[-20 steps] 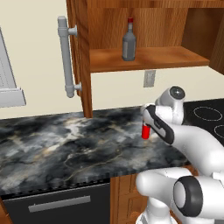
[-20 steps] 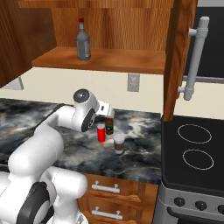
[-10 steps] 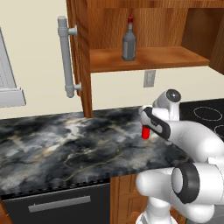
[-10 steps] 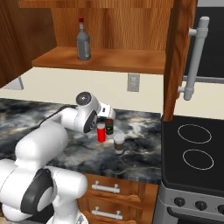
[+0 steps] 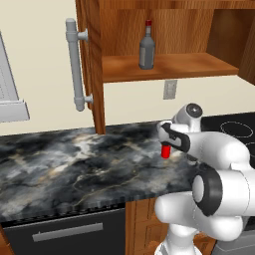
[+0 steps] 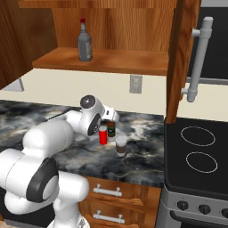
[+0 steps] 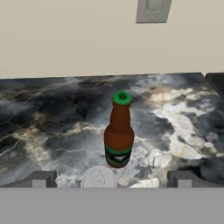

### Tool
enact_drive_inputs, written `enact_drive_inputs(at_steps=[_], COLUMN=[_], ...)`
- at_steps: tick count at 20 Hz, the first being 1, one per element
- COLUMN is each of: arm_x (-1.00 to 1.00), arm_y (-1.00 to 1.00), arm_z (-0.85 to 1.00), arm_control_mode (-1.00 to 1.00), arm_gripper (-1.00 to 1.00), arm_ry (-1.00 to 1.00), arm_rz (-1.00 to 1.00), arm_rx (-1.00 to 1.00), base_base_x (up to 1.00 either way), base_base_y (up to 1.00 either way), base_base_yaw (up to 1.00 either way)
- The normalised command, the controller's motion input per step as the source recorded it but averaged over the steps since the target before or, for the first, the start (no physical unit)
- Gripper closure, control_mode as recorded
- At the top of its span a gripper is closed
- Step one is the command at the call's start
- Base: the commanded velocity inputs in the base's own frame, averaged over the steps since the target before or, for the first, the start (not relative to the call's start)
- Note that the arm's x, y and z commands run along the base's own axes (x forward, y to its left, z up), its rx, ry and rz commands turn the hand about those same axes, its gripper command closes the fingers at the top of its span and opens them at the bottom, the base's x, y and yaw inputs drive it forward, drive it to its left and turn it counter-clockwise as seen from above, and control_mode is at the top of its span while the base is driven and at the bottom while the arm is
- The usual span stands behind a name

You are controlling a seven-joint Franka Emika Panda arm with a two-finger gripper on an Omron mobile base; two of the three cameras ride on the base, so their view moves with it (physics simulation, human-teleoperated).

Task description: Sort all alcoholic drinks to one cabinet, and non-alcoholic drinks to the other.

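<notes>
**Beer bottle dead ahead of spread fingers, red can in between**

Fingers (image 7: pixel 112 178) are spread to full width and nothing is pinched; the two tips are seen at the bottom corners of the hand view, well apart.

Key relation: the beer bottle (image 7: pixel 118 133) is seen standing upright on the bench (image 7: pixel 52 127), centred between the tips but farther out along the hand's line of sight. Its long axis is vertical, so a side-on pinch across the body is judged the likely approach. The top of the red can (image 7: pixel 99 178) is seen directly under the hand, between the tips and nearer than the bottle. Touching or clear cannot be told.

From the right base view, the can (image 6: pixel 103 134), the bottle (image 6: pixel 111 129) and the lidded cup (image 6: pixel 120 145) are clustered close together on the bench, with the hand right beside them on the left. The cup is nearest the front edge, the bottle nearest the wall.

The grey bottle with red cap (image 5: pixel 146 51) is already placed upright on the shelf of the open wall cabinet (image 5: pixel 164 67).

Risk, as a judgement: the can is likely to be clipped if the hand is advanced straight toward the bottle at this height.
</notes>
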Motion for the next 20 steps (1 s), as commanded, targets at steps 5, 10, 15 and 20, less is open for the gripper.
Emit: enact_drive_inputs(at_steps=[5, 10, 15, 20], arm_x=[0.15, 0.17, 0.17, 0.18], arm_y=[-0.11, -0.03, 0.0, 0.0], arm_z=[-0.13, -0.1, -0.06, -0.08], arm_control_mode=[-1.0, -1.0, -1.0, -1.0], arm_gripper=[-1.0, -1.0, -1.0, -1.0], arm_ry=[0.0, 0.02, 0.02, 0.01], arm_rz=[-0.01, -0.01, -0.01, -0.01], arm_rx=[0.0, 0.0, 0.0, 0.0], base_base_x=[0.0, 0.0, 0.0, 0.0], base_base_y=[0.0, 0.0, 0.0, 0.0], base_base_yaw=[0.0, 0.0, 0.0, 0.0])
